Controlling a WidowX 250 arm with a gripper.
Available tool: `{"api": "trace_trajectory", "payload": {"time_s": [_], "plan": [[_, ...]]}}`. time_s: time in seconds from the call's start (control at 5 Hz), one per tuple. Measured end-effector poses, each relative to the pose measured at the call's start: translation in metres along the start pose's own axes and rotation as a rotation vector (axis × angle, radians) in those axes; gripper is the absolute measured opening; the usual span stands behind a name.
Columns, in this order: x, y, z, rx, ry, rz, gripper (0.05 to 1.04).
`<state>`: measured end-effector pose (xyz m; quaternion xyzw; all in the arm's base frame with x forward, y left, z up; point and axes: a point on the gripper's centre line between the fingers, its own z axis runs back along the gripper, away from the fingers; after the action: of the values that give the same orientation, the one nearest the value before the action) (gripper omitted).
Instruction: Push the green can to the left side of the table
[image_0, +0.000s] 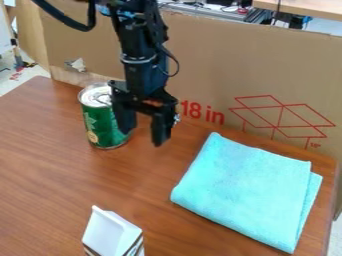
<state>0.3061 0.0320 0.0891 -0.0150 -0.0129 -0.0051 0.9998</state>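
The black gripper (143, 131) hangs at the upper middle of the view, above the table's back part. Its two fingers point down and stand apart, with nothing between them. Just left of it and partly behind its left finger stands a green can (100, 122) with a silver top, upright. To the right lies a folded turquoise cloth (247, 187), flat on the wood. A white carton with a peaked top (112, 234) is at the bottom edge, partly cut off by the view.
The brown wooden table (60, 175) ends at the back against a tall cardboard panel (220, 65) with red print. Behind the panel are cables and equipment. The table's right edge runs just past the cloth.
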Motion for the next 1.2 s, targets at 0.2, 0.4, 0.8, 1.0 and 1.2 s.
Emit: {"api": "trace_trajectory", "payload": {"time_s": [0.2, 0.4, 0.8, 1.0, 1.2], "plan": [[0.012, 0.015, -0.002, -0.017, -0.010, 0.024, 1.003], [0.018, 0.019, -0.006, -0.019, 0.001, 0.044, 1.003], [0.025, 0.041, -0.008, 0.019, 0.000, 0.073, 1.003], [0.029, 0.067, -0.006, 0.032, -0.014, 0.148, 1.003], [0.028, 0.095, -0.004, 0.047, -0.009, 0.222, 1.003]]}}
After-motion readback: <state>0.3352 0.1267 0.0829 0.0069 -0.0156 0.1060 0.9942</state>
